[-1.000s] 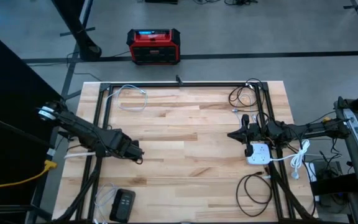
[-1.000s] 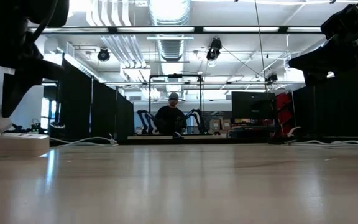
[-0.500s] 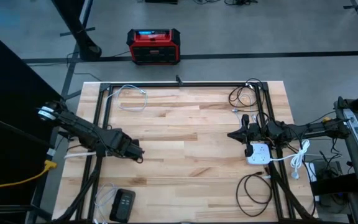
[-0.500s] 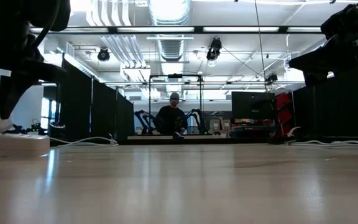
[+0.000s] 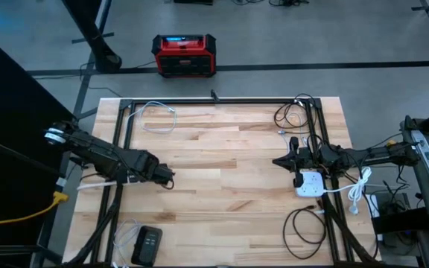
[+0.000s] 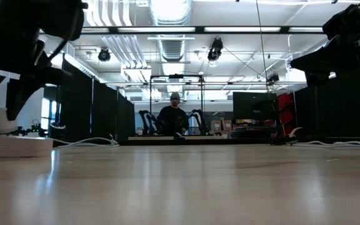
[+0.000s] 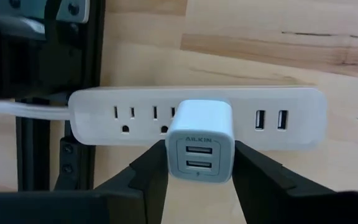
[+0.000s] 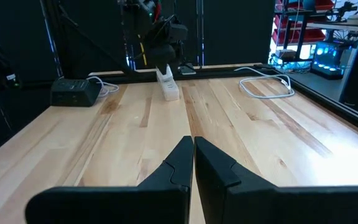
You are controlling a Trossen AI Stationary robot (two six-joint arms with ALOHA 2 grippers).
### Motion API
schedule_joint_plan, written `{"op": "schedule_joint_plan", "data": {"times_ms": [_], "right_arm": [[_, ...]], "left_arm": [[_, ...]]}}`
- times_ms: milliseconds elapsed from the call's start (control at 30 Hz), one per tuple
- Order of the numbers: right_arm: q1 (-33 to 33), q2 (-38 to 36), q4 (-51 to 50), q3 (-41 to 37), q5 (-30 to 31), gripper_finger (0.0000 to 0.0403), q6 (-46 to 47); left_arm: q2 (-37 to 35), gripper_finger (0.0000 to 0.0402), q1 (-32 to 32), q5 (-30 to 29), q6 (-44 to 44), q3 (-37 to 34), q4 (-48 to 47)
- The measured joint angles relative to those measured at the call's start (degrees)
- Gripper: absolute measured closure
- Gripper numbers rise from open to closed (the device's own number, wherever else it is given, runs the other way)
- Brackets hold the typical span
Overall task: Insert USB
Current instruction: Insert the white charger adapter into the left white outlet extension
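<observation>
1. The left gripper [image 7: 199, 163] pinches a white USB charger [image 7: 199, 127] between its two dark fingers [image 7: 149, 174], one on each flank, spread only as wide as the charger's body.
2. The charger is a glossy, round-cornered plastic block with two stacked USB ports and small grey lettering on its near face. It sits against the third outlet of a white strip [image 7: 303, 106]; how deeply it is plugged in cannot be told.
3. The strip is a long, smooth bar with rounded ends, lying flat on the pale, striped wooden table [image 7: 260, 37] at the left side. It has two free outlets on one side of the charger, two USB ports on the other, and a white cord leaving one end.
4. Across the table, the right gripper [image 8: 193, 144] hovers over bare planks with its fingers pressed together, holding nothing. In the high view it is just beside a second strip [image 5: 309, 182].
5. A black box [image 8: 74, 92] and a loose white cable [image 8: 266, 84] lie near the table's edges.
6. Beyond the table, a red case [image 5: 184, 55] stands on the grey floor, and a person [image 6: 172, 117] sits far back in the room.
</observation>
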Motion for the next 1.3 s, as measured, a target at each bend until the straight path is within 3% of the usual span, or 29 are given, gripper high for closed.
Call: {"op": "schedule_joint_plan", "data": {"times_ms": [500,733,967,1300], "right_arm": [[0.00,0.00,-1.39,0.00,0.00,0.0403,0.50],[-0.02,0.00,-1.33,0.00,0.00,0.0403,0.61],[0.00,0.00,-1.41,0.00,0.00,0.0403,0.63],[-0.01,0.02,-1.50,0.00,0.00,0.0403,1.13]], "left_arm": [[0.05,0.0258,13.74,1.81,16.04,-0.62,-0.10],[-0.07,0.0254,13.95,5.34,15.07,-4.33,5.67],[-0.01,0.0254,13.54,5.12,14.38,-4.97,6.73],[0.53,0.0254,13.29,4.01,21.60,-1.03,1.90]]}}
